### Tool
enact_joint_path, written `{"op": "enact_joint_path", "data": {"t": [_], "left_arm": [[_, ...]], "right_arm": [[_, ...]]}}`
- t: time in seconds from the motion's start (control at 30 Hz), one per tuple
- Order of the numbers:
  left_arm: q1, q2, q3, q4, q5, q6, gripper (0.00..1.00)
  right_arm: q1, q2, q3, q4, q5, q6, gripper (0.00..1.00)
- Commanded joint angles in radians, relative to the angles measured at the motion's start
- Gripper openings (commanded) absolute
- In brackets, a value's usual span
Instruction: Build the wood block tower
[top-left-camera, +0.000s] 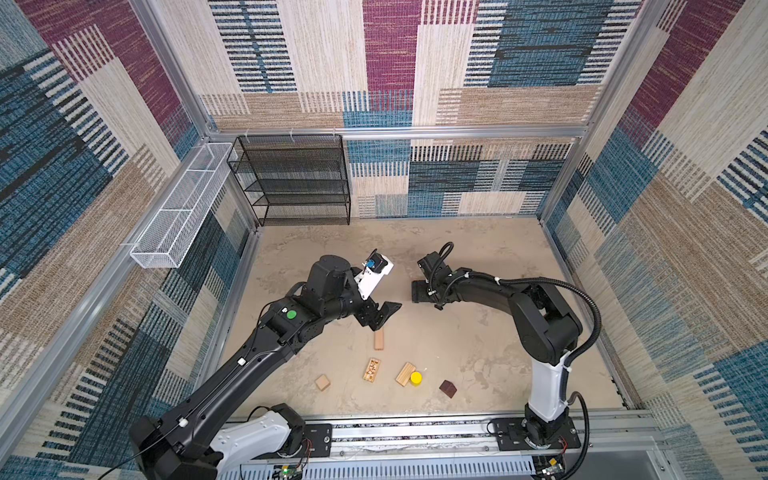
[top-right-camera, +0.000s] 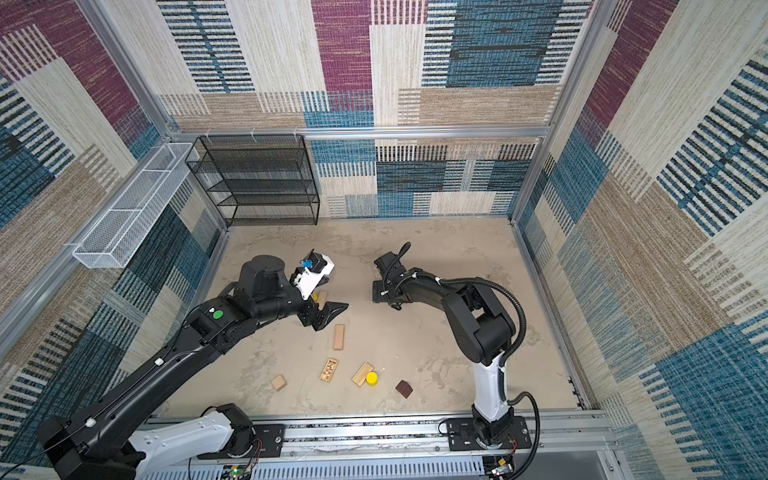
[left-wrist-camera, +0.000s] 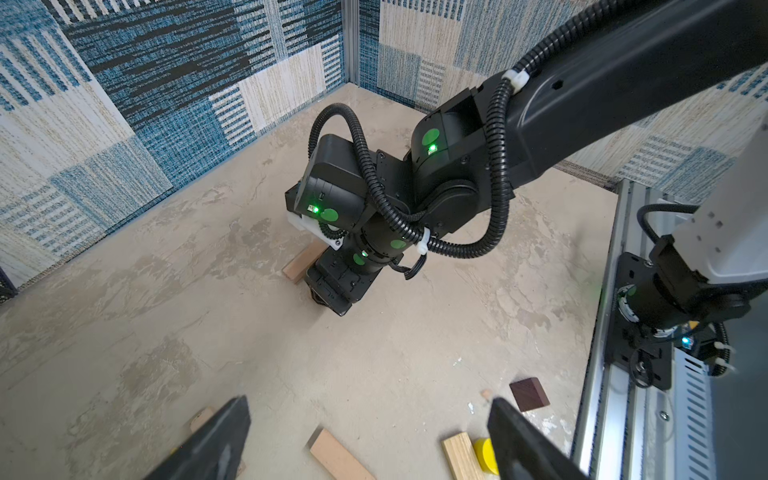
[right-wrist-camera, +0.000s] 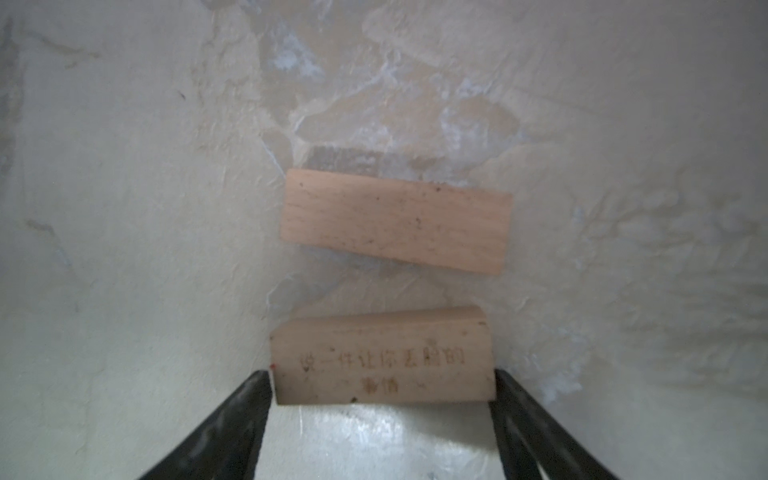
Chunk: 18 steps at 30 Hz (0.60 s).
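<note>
My right hand (right-wrist-camera: 380, 372) points down at the counter (right-wrist-camera: 124, 208). A pale wooden plank printed with characters (right-wrist-camera: 382, 361) lies crosswise between its two dark fingers (right-wrist-camera: 241, 415). Each fingertip sits right at one short end of that plank, but I cannot tell whether they pinch it or merely flank it. Just beyond it, across a strip of bare counter and roughly parallel, lies a plain pale wooden plank (right-wrist-camera: 397, 220). My left hand (top-left-camera: 380, 311) hovers with its fingers spread wide and nothing between them. In both top views a second plain pale plank (top-left-camera: 379, 340) lies on the counter just on the near side of it. Closer to the metal rail (top-left-camera: 415, 432), well apart from both hands, lie the loose pieces: a tan wooden cube (top-left-camera: 322, 382), a pattern-printed plank (top-left-camera: 372, 369), a striped pale plank (top-left-camera: 406, 374) right against a yellow cylinder (top-left-camera: 416, 377), and a dark brown house-shaped block (top-left-camera: 448, 388).
</note>
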Motion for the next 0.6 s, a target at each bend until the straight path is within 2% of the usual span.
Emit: {"op": "enact_joint_path", "data": {"t": [0.0, 0.23, 0.57], "left_arm": [[0.003, 0.0, -0.001, 0.021, 0.01, 0.001, 0.94], [0.005, 0.001, 0.0, 0.022, 0.013, -0.003, 0.94], [0.008, -0.004, 0.0, 0.022, 0.01, -0.002, 0.94]], "right_arm": [[-0.001, 0.018, 0.007, -0.047, 0.003, 0.011, 0.81], [0.0, 0.029, 0.03, -0.049, -0.003, 0.025, 0.78], [-0.001, 0.031, 0.038, -0.056, 0.013, 0.1, 0.8]]}}
